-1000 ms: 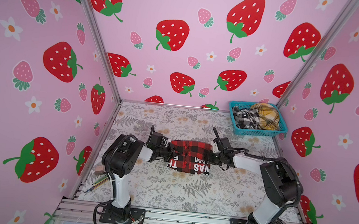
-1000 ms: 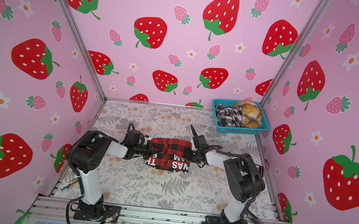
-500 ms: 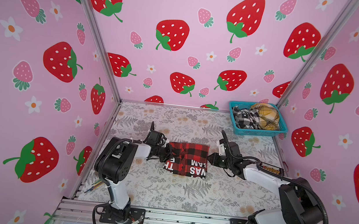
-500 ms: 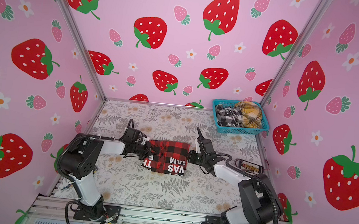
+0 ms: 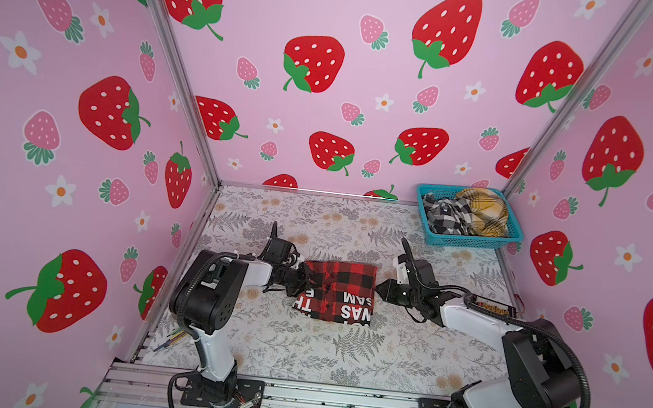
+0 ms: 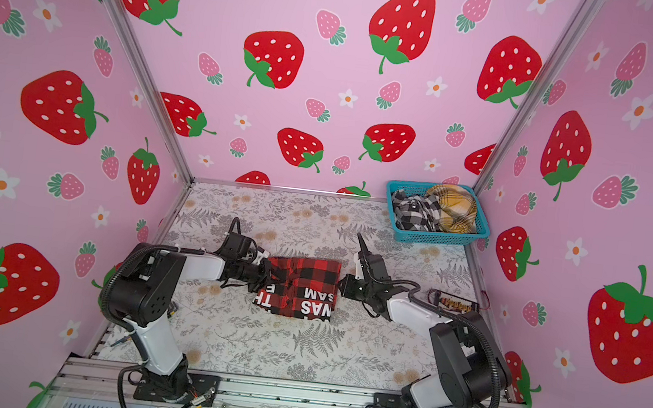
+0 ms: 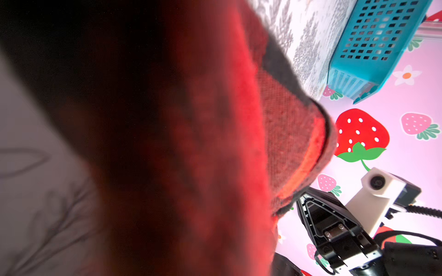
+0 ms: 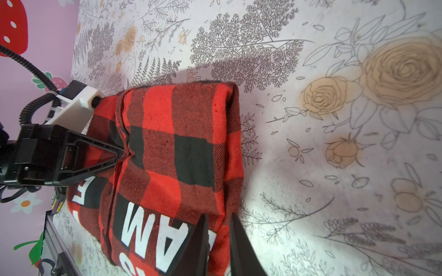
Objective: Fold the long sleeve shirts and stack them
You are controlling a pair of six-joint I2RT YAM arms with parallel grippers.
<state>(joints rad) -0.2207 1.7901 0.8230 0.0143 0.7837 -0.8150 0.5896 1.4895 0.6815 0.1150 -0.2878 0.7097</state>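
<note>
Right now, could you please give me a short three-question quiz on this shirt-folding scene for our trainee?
1. True or false: the red-and-black shirt lies inside the teal basket.
2. How many shirts show in the basket? A: none. B: two. C: three.
3. What are the jaws of the left gripper closed on?
Key: 1. False; it lies folded on the table. 2. B: the black-and-white shirt and the mustard shirt. 3. The red-and-black shirt.
</note>
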